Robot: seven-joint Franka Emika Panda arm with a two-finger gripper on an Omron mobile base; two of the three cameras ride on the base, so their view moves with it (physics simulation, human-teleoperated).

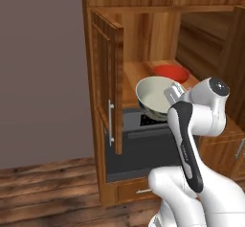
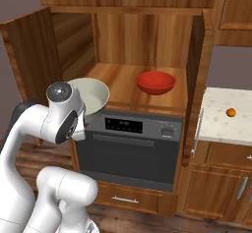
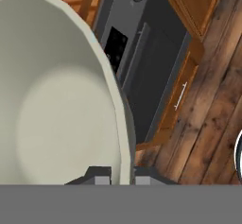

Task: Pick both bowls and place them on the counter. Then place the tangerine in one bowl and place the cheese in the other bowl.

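Hand view: fingers (image 3: 115, 175) sit at the bottom edge, closed down to a narrow gap w/ the rim of the cream bowl (image 3: 56, 105) pinched between the two tips, so the bowl is held by its rim. Bowl's pale inside faces the camera; nothing in it. Its dark-patterned outside is barely seen, just a thin grey edge along the rim. Left base view: cream bowl (image 1: 155, 94) hangs in the air, tilted, in front of the wooden shelf (image 1: 136, 75) and above the oven (image 1: 143, 144); fingers themselves are hidden behind the wrist and bowl there. Right base view: cream bowl (image 2: 93, 95) is partly covered by the arm's joint, off the left front edge of the shelf (image 2: 123, 87). Red bowl (image 2: 155, 82) stands upright on the shelf, well apart from the cream one, empty; in left base view only the red bowl's lower left edge is hidden behind the cream bowl's rim. Tangerine (image 2: 231, 112) lies on the tabletop (image 2: 221, 124) to the right, outside the open cabinet door (image 2: 196, 79). Tabletop is cut off by the right frame edge.
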